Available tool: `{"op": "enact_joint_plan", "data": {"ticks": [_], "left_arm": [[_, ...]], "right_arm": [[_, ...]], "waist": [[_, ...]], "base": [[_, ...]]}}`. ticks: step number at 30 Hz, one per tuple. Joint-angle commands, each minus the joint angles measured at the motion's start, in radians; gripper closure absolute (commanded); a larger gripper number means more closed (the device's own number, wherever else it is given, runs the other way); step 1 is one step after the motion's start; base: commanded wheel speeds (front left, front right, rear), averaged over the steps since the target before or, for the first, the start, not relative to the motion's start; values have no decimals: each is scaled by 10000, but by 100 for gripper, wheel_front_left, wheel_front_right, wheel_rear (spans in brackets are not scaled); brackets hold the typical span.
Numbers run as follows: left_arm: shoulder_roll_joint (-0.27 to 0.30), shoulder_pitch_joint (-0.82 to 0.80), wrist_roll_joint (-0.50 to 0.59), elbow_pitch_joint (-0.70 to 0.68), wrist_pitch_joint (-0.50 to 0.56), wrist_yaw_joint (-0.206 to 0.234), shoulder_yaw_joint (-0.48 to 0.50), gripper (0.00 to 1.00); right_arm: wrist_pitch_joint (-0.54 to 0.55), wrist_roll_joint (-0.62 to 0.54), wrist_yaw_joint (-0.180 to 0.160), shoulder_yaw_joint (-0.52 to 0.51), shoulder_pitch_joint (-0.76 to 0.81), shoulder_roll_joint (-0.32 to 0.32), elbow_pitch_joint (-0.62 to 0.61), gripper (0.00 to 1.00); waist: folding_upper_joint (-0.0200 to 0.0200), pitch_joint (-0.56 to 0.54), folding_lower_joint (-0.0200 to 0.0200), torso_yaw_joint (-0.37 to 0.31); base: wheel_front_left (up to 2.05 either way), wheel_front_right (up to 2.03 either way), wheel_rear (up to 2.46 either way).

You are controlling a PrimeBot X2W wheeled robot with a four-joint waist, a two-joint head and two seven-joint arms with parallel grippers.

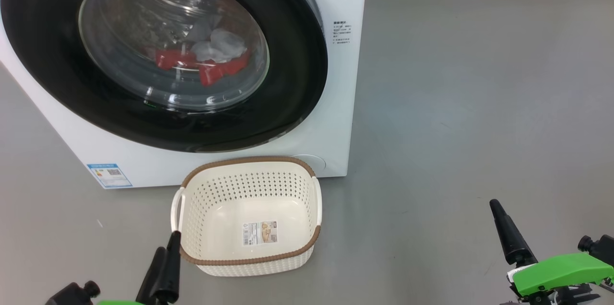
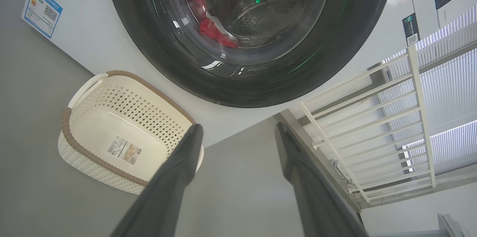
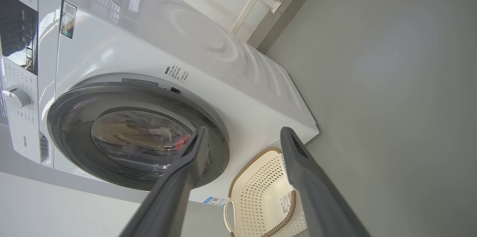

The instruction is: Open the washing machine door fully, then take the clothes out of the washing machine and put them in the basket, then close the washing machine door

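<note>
The white washing machine [image 1: 336,118] stands at the upper left, and the washing machine door [image 1: 292,79] with its black rim lies shut against the front. Through the glass I see the clothes [image 1: 211,63], red and white, lying in the drum; they also appear as clothes [image 2: 214,30] in the left wrist view. The cream basket [image 1: 247,259] sits empty on the floor just before the machine. My left gripper [image 1: 167,247] [image 2: 238,127] is open beside the basket's near left corner. My right gripper [image 3: 244,132] is open, well off to the right over bare floor.
Grey floor [image 1: 470,103] stretches to the right of the machine. A white barred frame [image 2: 372,117] stands behind and beside the washer. A blue label [image 1: 109,175] marks the machine's lower left front. The control panel and knob [image 3: 15,97] are at its top.
</note>
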Motion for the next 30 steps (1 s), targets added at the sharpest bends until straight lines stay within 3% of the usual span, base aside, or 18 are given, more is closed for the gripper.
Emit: {"op": "enact_joint_plan", "data": {"ticks": [1, 30], "left_arm": [[155, -42, 523, -362, -141, 109, 48, 0], [501, 44, 4230, -956, -996, 1099, -789, 0]], "right_arm": [[-142, -399, 3, 126, -102, -265, -241, 0], [-995, -3177, 4, 565, 59, -617, -406, 0]], "waist": [[0, -1, -1, -1], [0, 179, -1, 97]], "base": [[0, 0, 0], [0, 0, 0]]}}
